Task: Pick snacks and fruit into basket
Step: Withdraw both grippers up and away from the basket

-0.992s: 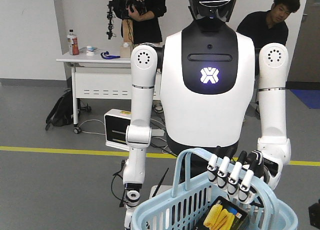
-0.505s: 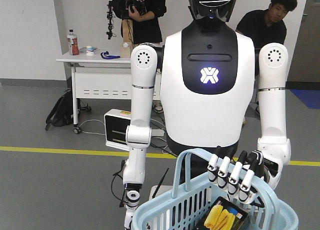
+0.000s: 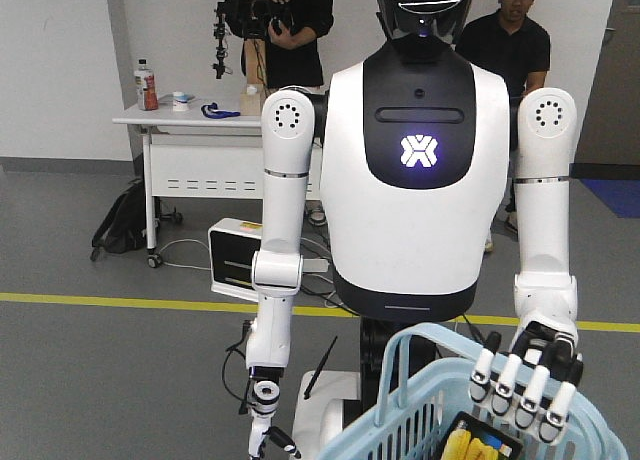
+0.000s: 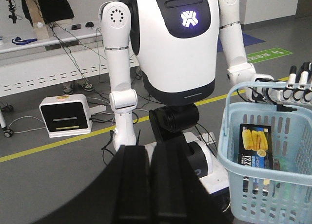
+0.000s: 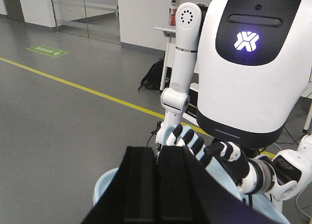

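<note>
A white humanoid's black-and-white hand (image 3: 525,392) holds the light blue basket (image 3: 420,420) by its handle, low on the right in the front view. Inside the basket lies a snack, a black box (image 4: 254,146) printed with yellow corn cobs. In the left wrist view, the basket (image 4: 234,151) is to the right of my left gripper (image 4: 150,151), well apart from it. That gripper is shut and holds nothing. My right gripper (image 5: 157,151) is also shut and empty, well short of the basket and the humanoid's hand (image 5: 209,151). No fruit is in view.
The humanoid (image 3: 415,180) stands directly ahead on a dark pedestal (image 4: 175,131). A white boxy unit (image 4: 66,119) sits on the grey floor by a yellow line (image 3: 100,302). Behind are a white table (image 3: 200,130), a backpack (image 3: 125,220) and two people.
In the front view the humanoid's hand and the basket have shifted right and lower. The man at the back right has stood up.
</note>
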